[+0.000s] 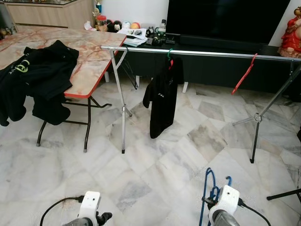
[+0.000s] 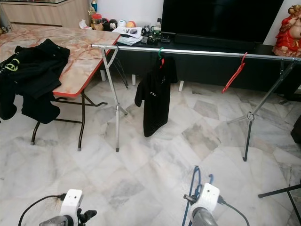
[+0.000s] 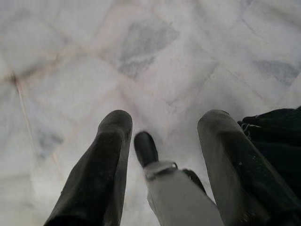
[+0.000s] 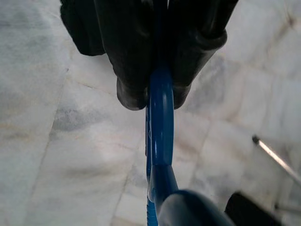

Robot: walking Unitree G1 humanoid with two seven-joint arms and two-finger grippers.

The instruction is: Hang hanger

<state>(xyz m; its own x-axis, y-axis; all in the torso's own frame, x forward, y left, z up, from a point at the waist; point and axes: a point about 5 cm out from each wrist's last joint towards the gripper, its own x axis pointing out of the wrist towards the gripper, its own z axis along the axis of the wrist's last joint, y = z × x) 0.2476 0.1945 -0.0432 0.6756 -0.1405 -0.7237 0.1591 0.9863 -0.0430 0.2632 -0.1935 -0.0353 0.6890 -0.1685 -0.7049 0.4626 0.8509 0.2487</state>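
The right hand is closed tight on a blue hanger, held low over the marble floor. The left hand hangs spread and empty. Ahead, a rail carries a black shirt and a red hanger, beside a table with black clothes.

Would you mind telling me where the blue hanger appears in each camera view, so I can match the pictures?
Left eye view: blue hanger at bottom, right of centre, by the right tool.
Right eye view: bottom centre-right.
Left wrist view: none visible; the left tool open over the floor.
Right wrist view: centre, clamped between the black fingers.
Shared landmark: the marble floor.
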